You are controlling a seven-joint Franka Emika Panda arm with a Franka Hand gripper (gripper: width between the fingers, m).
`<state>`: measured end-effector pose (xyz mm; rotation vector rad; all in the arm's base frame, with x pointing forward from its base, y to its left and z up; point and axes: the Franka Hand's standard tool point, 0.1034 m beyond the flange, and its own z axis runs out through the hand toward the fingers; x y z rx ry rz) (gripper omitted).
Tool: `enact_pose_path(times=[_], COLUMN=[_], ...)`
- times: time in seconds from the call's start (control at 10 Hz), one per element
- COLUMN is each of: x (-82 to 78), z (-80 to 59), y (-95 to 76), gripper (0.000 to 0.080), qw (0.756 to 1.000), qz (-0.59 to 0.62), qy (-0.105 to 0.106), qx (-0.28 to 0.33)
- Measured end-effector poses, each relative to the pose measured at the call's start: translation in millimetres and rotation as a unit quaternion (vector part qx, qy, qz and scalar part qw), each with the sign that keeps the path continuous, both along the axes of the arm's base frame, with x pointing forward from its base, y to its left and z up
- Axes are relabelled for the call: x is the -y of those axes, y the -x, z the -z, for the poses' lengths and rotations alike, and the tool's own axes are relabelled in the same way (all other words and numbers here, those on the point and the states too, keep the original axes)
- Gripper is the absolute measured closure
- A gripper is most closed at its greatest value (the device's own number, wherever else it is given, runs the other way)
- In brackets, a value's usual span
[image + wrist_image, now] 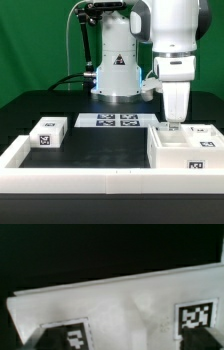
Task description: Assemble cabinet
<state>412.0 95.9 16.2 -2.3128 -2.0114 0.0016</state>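
My gripper [172,123] hangs with its fingers pointing straight down, right by the cabinet [187,150]; from the exterior view I cannot tell how low the tips are, or whether they touch it or stop just short.

In the wrist view my fingers [208,335] show only as dark, blurred shapes at two corners of the picture, set wide apart; so the jaws stand spread, and nothing is clamped between them. The white face of the cabinet [120,303] lies across the gap between the two tips and fills the space under me. It bears two black-and-white tags; one tag [197,314] is close by one finger, the other tag [68,337] close by the other finger. Past the face's far edge there is only black. The picture is soft, so I cannot read the tag patterns.

Seen from outside, the cabinet sits right by my fingers on the black table [100,150]; it is the biggest white piece there, and more tags show on the sides that face the camera. A small box [46,133], white with a tag on its side, lies well apart from my fingers, toward the exterior view's left. The marker board [108,121] lies flat between that box and my fingers, a little farther back, near the arm's base [117,70]. A white rail [90,182] runs along the near edge of the table, in front of the cabinet and apart from my tips; it turns up the exterior view's left side past the small box.
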Motion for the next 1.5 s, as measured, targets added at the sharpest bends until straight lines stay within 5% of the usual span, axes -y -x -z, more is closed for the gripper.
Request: enact_pose_path(times=[0.3,0.9,1.5], x=[1.4,2.0,15.5], z=[1.4,1.0,-43.3], y=[0.6,-0.1,-8.0], gripper=[0.0727,0.0732,0.0731], qw=[1.000,1.000,0.999], qz=[0.002,0.003,0.013], qy=[0.000,0.000,0.028], qx=[-0.002,-0.001,-0.009])
